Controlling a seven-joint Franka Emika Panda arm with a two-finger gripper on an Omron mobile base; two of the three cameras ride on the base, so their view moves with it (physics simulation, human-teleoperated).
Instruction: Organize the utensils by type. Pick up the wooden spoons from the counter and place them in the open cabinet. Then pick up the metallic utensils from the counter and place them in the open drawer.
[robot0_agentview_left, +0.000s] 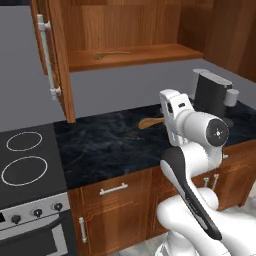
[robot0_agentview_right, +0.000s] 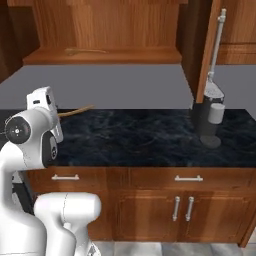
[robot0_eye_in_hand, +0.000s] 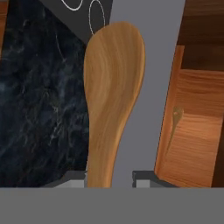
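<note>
1. The pincer (robot0_eye_in_hand: 109, 177) is pinching a wooden spoon (robot0_eye_in_hand: 111, 96); in the hand view its two dark tips sit either side of the spoon's handle at the bottom edge, and the broad bowl of the spoon runs up away from them.
2. In the left base view the held spoon's bowl (robot0_agentview_left: 150, 122) sticks out to the left of the white wrist, above the dark marbled table (robot0_agentview_left: 110, 145); whether it touches the surface I cannot tell.
3. In the right base view a thin wooden part of the spoon (robot0_agentview_right: 77, 110) pokes out to the right of the wrist, over the back of the table (robot0_agentview_right: 150, 137).
4. Behind the spoon in the hand view lie the dark table top, the grey wall, and the ring marks of the stove (robot0_eye_in_hand: 89, 11).
5. A second wooden spoon (robot0_agentview_left: 111, 54) already lies on the shelf of the open cabinet (robot0_agentview_left: 150, 52), also seen in the right base view (robot0_agentview_right: 85, 51) and, small, in the hand view (robot0_eye_in_hand: 176, 118).
6. The cabinet door (robot0_agentview_left: 55, 60) stands swung open at the left.
7. A dark coffee machine (robot0_agentview_left: 212, 95) stands on the table to the right, well apart from the held spoon.
8. The stove (robot0_agentview_left: 25, 160) adjoins the table at the left.
</note>
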